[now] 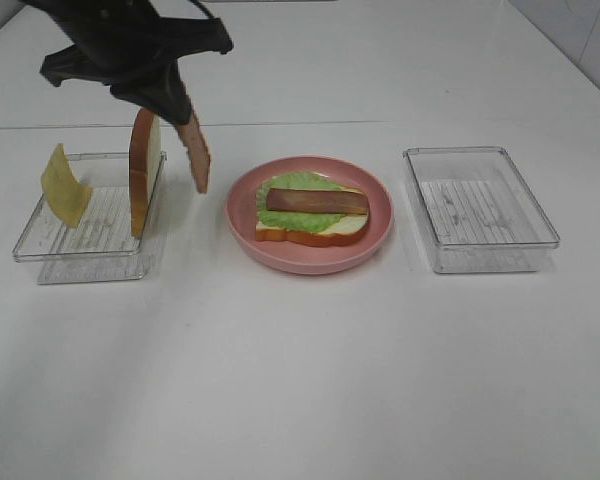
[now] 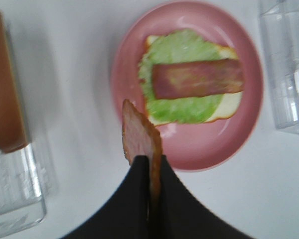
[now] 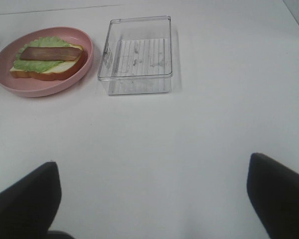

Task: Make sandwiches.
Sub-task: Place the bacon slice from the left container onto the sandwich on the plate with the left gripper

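We reckon we're about halfway through this sandwich, with the second strip, the cheese and the top slice left to add. In the clear plastic tray on the left (image 1: pixel 30 250), the yellow cheese slice (image 1: pixel 65 186) and the second white bread slice with the orange-brown crust (image 1: pixel 143 172) stand on edge. Just beside that tray our left gripper (image 1: pixel 180 110) is clamped tight on a brown meat strip (image 1: pixel 197 155), which dangles above the table, short of the round pink plate (image 1: pixel 310 262). On the plate we've got the bottom bread slice (image 1: pixel 345 230), the green lettuce leaf (image 1: pixel 300 184) and one meat strip laid flat (image 1: pixel 317 201). Past the other clear tray (image 1: pixel 480 205), our right gripper (image 3: pixel 152 167) hangs wide open, holding nothing.
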Robot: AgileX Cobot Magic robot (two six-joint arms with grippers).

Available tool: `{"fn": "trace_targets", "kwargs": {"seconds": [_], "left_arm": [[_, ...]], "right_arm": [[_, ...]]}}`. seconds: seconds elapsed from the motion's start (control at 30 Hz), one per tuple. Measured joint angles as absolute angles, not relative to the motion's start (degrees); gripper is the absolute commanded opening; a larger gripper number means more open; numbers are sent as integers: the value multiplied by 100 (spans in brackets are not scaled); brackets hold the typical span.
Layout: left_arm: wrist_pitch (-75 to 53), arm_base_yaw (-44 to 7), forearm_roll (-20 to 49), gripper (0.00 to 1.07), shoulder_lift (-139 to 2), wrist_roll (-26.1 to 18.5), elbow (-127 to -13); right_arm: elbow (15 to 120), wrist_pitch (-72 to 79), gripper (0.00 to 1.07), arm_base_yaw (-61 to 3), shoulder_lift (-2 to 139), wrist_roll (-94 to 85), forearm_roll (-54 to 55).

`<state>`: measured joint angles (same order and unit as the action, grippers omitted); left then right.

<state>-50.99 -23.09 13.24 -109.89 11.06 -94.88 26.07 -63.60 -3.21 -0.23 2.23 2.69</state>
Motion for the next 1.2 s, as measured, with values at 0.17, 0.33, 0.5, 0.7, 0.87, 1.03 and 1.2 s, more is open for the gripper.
{"fn": "trace_targets", "kwargs": {"seconds": [0.17,0.33,0.5,0.7,0.87,1.03,1.2], "left_arm": [[-4744,-2555,1994,0,-11264,647,-9906],[-4670,-2739,2836,0,-11895,132,-10571],[-4652,-2853,3529,0,-12628,-206,-11333],[-4635,-2985,3965,0,-13396,-252,-12101],[-4629,-3151,4034,0,-13820,-252,-12382],[-4629,-3214,4051,0,-14043,-252,-12405],[-4635,-3203,3822,0,-14118,-235,-12405]], "right_arm": [[2607,-6360,94,-321,-23,223,269],[2607,-6360,94,-321,-23,223,269],[2607,-6360,94,-321,-23,223,269],[2607,-6360,94,-321,-23,223,269],[2607,-6360,94,-321,-23,223,269],[2607,-6360,94,-321,-23,223,269],[2607,-6360,94,-321,-23,223,269]]}}
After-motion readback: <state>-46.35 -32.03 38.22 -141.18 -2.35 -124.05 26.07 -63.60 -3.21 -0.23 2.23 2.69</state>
